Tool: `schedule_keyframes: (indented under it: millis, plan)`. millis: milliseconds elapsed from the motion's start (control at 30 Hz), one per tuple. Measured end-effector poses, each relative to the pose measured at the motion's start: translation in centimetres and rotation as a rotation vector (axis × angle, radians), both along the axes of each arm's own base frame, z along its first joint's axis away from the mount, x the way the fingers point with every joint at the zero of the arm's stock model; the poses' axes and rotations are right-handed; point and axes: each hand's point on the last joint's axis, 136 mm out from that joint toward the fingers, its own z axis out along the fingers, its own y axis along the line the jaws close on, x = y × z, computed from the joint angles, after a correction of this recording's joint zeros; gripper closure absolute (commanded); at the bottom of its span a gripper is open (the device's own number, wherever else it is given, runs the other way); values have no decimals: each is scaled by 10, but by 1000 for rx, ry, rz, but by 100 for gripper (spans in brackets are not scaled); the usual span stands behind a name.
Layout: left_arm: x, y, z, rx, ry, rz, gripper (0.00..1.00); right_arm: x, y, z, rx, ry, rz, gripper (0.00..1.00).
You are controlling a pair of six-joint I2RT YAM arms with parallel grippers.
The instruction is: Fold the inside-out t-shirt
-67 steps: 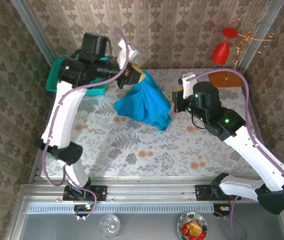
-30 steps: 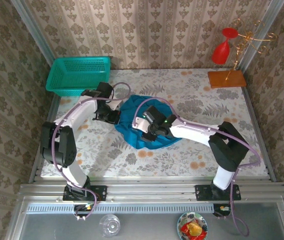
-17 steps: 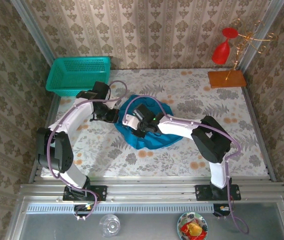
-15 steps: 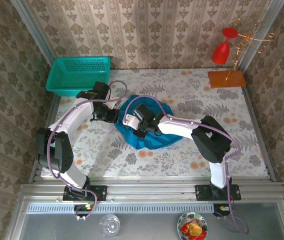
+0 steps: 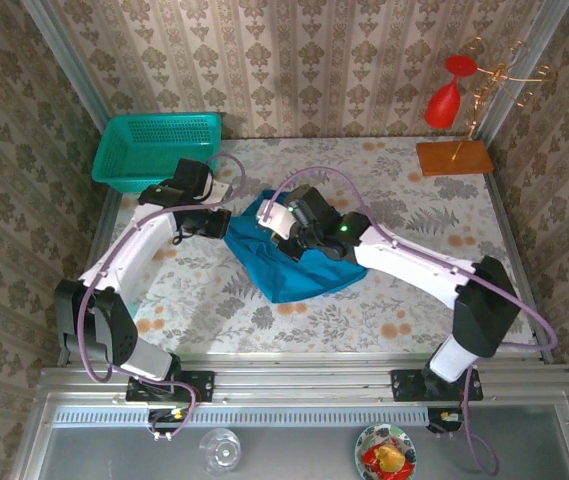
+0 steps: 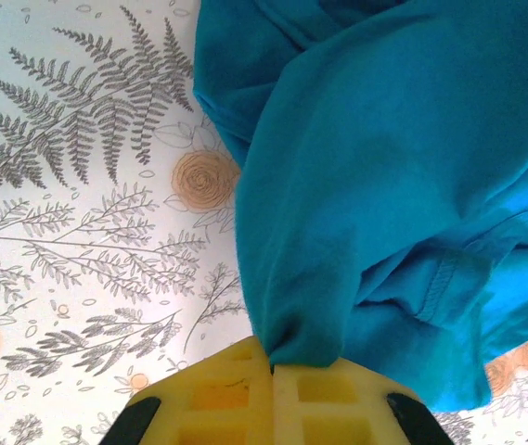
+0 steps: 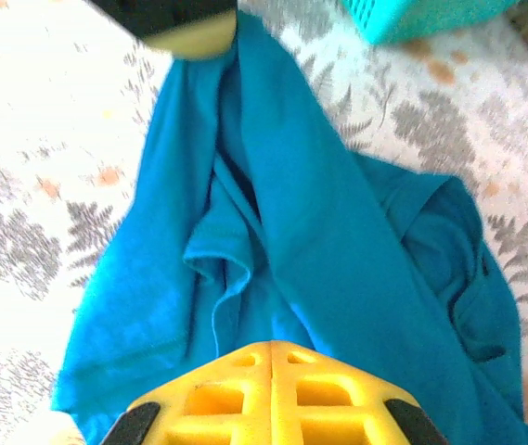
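Note:
The teal-blue t-shirt (image 5: 299, 262) lies bunched in the middle of the floral table, drawn to a point at its near side. My left gripper (image 5: 224, 226) is at its left edge. In the left wrist view the yellow jaws (image 6: 272, 363) are shut on a fold of the shirt (image 6: 384, 185). My right gripper (image 5: 267, 224) is over the shirt's upper left part and points at the left gripper. In the right wrist view its jaws (image 7: 273, 349) are shut, with the shirt's fabric (image 7: 319, 232) beyond them. The left gripper's fingertips (image 7: 189, 39) show at the top.
A teal mesh basket (image 5: 156, 150) stands at the back left corner, just behind the left arm, its corner (image 7: 421, 17) visible from the right wrist. A red glass (image 5: 445, 98) hangs on a wire stand with a wooden base (image 5: 454, 158) at back right.
The right arm has come down and its gripper has moved left toward the left gripper. The left gripper came down and shifted left. The shirt is lowered onto the table in a pointed shape.

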Motion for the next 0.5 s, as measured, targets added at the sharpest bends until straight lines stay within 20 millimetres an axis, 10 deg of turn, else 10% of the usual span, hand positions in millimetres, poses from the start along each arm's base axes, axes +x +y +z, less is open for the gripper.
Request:
schedule_keyframes:
  millis: [133,500]
  plan:
    - [1,-4,3,-22,-7,-7,100,-3,7,-5,49,33,4,78]
    - [-3,-2,-3,-16,11,-7,100,4,10,-106,16,155,-36,65]
